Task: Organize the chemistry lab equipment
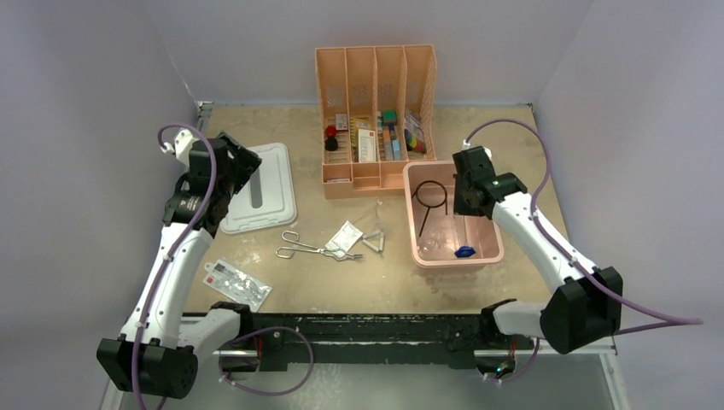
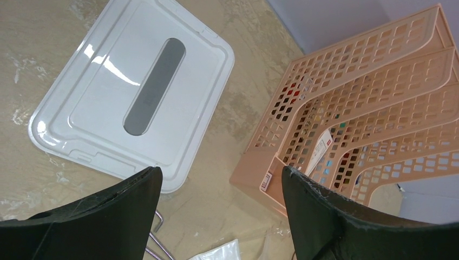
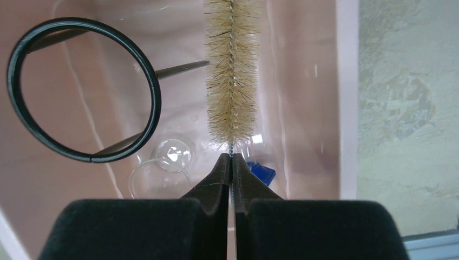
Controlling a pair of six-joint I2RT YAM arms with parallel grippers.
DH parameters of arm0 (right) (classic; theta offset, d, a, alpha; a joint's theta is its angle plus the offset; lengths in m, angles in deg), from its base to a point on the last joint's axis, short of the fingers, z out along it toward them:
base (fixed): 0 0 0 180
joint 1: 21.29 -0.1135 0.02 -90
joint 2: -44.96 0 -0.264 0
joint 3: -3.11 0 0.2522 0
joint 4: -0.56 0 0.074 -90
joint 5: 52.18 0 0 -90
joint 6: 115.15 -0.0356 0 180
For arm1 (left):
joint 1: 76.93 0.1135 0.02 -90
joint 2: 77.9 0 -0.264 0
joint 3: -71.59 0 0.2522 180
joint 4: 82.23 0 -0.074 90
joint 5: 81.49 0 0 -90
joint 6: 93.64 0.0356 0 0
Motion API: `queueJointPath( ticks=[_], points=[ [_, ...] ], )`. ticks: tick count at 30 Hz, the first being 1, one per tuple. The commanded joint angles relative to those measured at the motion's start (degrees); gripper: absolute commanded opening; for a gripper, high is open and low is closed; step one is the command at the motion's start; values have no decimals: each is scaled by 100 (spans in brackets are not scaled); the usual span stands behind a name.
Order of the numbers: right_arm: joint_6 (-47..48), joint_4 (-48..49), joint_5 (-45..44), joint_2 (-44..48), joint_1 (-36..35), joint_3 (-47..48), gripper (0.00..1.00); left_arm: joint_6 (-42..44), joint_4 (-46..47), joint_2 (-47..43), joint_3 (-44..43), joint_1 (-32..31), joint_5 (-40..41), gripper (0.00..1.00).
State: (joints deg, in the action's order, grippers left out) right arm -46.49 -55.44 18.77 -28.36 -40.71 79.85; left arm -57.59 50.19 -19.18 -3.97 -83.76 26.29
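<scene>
My right gripper [image 3: 231, 157] is shut on the twisted wire stem of the brown bristle brush [image 3: 231, 81] and holds it above the inside of the pink bin [image 1: 495, 248]. In that bin lie the black wire ring on its rod [image 3: 81, 89] [image 1: 433, 195] and the clear blue-capped tube [image 3: 260, 172] [image 1: 464, 251]. On the table lie the steel tongs [image 1: 316, 250], a clear packet [image 1: 344, 237] and the white triangle [image 1: 374, 242]. My left gripper [image 2: 221, 173] hangs open and empty over the table by the white lid [image 2: 130, 86], with the tongs' handles [image 2: 157, 244] just below its left finger.
The peach divided organizer [image 1: 376, 85] stands behind the bin with small colourful items in it. A flat red-and-white printed packet [image 1: 237, 282] lies near the table's front left edge. The white lid [image 1: 265, 188] lies flat at the left.
</scene>
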Motion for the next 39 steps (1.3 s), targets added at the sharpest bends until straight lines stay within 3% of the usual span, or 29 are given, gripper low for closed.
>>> queueJointPath(
  ticks=[1, 10, 17, 26, 35, 39],
  points=[
    [320, 835, 175, -129, 88, -378, 0, 166, 210, -27, 44, -5, -29, 80],
    [607, 1162, -64, -627, 171, -590, 0, 257, 204, 15, 48, -8, -38, 80],
    [427, 982, -325, -597, 174, -460, 30, 261, 283, 76, 76, -3, -80, 80],
    [559, 738, -497, -170, 172, 173, 33, 256, 352, 187, 20, -7, -149, 80],
    [977, 902, 1423, 65, 126, 1195, 41, 235, 385, 220, 94, -6, -205, 80],
    [1164, 1192, 2096, -27, -523, 1622, 46, 191, 361, 179, 196, -9, -185, 80]
  ],
)
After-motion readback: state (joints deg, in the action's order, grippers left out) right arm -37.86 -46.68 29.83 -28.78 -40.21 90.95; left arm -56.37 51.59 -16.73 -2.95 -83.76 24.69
